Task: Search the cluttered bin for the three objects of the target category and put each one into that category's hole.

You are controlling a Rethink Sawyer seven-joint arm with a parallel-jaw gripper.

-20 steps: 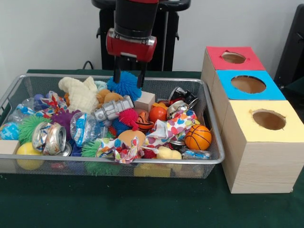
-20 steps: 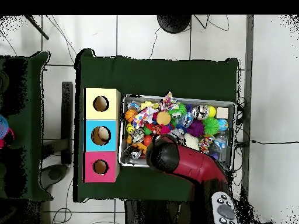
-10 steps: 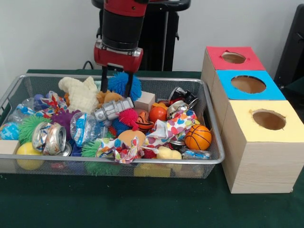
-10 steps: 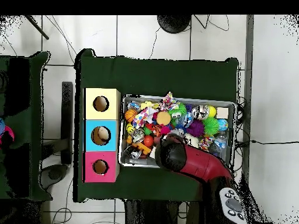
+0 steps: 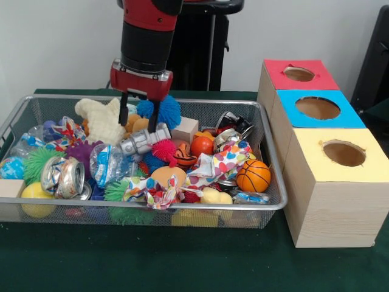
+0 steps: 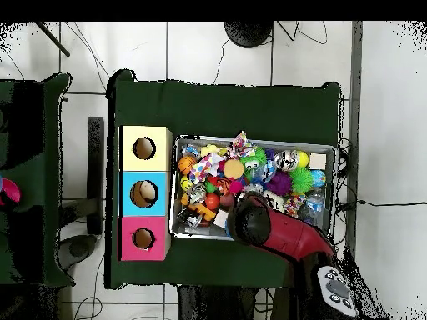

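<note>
The wire mesh bin (image 5: 152, 207) is full of mixed toys; it also shows in the overhead view (image 6: 250, 139). My gripper (image 5: 139, 119) hangs open and empty over the bin's far middle, just above a grey toy (image 5: 143, 140) and in front of a blue spiky ball (image 5: 165, 109). One see-through bottle with a blue-white label (image 5: 107, 163) lies left of centre. A second crumpled clear bottle (image 5: 25, 141) lies at the far left end. A third (image 5: 248, 197) shows partly at the near right corner. In the overhead view the red arm (image 6: 271, 233) hides the gripper.
Three wooden boxes with round holes stand right of the bin: red (image 5: 299, 74), blue (image 5: 317, 108), yellow (image 5: 343, 153). In the bin are shiny cans (image 5: 65, 177), patterned paper wads (image 5: 220, 164), a basketball (image 5: 253, 176), a cream plush (image 5: 100, 120) and spiky balls.
My gripper has moved toward the picture's left in the front view and come a little lower over the bin. It stays open and empty. The bin's contents have not shifted.
</note>
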